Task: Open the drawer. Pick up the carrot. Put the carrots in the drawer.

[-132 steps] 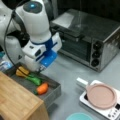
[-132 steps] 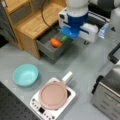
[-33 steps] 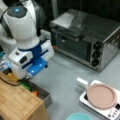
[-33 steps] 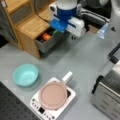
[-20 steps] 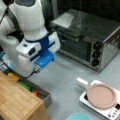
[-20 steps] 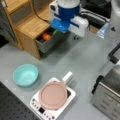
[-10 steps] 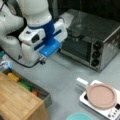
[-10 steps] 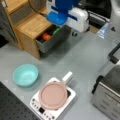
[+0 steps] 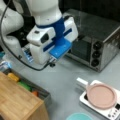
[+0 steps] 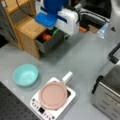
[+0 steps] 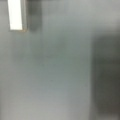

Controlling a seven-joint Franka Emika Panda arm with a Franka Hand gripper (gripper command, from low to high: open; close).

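The drawer (image 9: 44,94) (image 10: 50,43) stands pulled out of the cabinet with the light wooden top. The orange carrot (image 9: 35,93) (image 10: 46,37) lies inside it, next to a green item (image 9: 25,86) and a yellow item (image 9: 12,77). In both front views the white and blue gripper (image 9: 51,63) (image 10: 65,36) hangs raised above the table, beside and past the drawer's front, holding nothing that shows. Its fingers are hidden by the hand. The wrist view shows mostly grey table.
A silver toaster oven (image 9: 100,47) stands behind the gripper. A white hotplate with a pink pan (image 9: 101,96) (image 10: 53,95) and a teal bowl (image 10: 25,74) sit on the grey table. A small orange-red thing (image 10: 83,29) lies behind the arm.
The gripper has lifted up from the drawer and swung away over the table. The carrot has stayed in the drawer.
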